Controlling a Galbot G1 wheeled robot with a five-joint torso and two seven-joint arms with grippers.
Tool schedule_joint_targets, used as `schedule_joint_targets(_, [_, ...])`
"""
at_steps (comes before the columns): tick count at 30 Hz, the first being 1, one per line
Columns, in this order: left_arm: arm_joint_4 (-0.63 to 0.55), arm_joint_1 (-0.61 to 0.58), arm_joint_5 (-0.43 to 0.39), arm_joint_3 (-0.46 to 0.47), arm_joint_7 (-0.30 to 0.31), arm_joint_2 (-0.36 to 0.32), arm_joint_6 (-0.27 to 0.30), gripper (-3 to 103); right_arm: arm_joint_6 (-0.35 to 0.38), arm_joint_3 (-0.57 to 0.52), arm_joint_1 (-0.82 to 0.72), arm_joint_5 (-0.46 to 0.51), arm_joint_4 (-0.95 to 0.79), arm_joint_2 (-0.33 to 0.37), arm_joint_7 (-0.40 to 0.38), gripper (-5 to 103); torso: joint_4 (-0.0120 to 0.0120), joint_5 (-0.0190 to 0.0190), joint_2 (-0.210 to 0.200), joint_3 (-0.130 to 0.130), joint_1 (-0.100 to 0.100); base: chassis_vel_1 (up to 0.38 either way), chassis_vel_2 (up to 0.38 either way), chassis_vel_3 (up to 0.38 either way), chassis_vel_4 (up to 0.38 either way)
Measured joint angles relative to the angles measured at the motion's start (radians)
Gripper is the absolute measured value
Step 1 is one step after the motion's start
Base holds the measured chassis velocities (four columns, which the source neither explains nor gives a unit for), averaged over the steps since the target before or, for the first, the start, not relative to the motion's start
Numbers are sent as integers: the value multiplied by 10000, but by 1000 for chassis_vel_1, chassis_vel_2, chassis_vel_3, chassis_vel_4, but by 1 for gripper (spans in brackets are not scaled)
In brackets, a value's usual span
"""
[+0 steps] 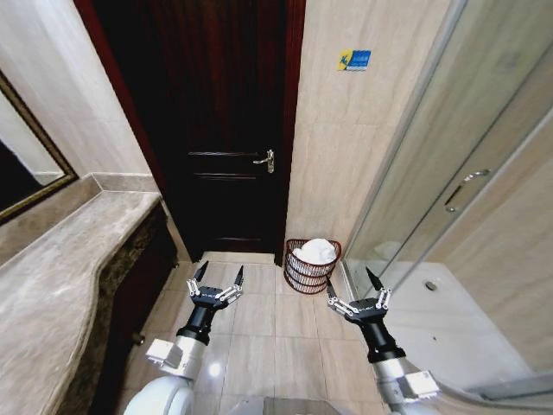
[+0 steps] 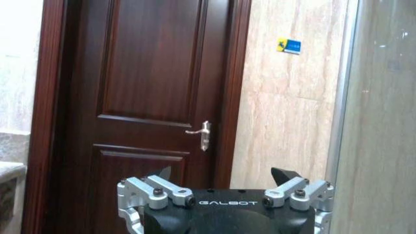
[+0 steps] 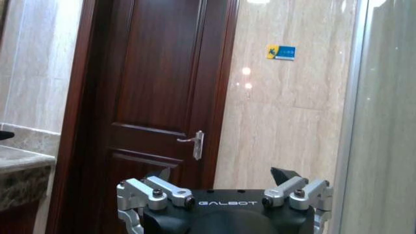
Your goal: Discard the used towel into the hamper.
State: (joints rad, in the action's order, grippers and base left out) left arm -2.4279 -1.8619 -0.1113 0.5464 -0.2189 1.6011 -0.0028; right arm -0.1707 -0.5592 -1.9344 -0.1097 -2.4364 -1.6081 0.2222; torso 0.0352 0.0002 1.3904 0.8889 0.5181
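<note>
Head view: hamper (image 1: 311, 268), round dark reddish-brown wire, on the tiled floor (image 1: 268, 320) in the corner between the dark wooden door (image 1: 216, 130) and the glass shower enclosure (image 1: 449, 199). Contents: white towel (image 1: 314, 252), bunched, rising just above the rim.
Left claw (image 1: 218, 276): held high over the floor tiles, fingers spread wide, nothing between them; well apart from the hamper, to its left.
Right claw (image 1: 354, 282): likewise wide and empty, near the hamper (just right of and below it in this picture).
Bench (image 1: 60, 259): marble top along the left wall.
Left wrist view: left claw (image 2: 224, 174) faces the door; lever handle (image 2: 201, 134) and a blue wall sticker (image 2: 289, 45) visible.
</note>
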Motion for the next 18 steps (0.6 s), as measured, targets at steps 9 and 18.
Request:
schedule_joint_targets(9, [0,0,0,0,0,0,0,100,0,0,0,0,0,0,0,100,-1,0,-3,2,7,131,-129,-120,113])
schedule_joint_targets(18, [0,0,0,0,0,0,0,100,0,0,0,0,0,0,0,100,0,-1,-3,2,5,146,-151,-144,148])
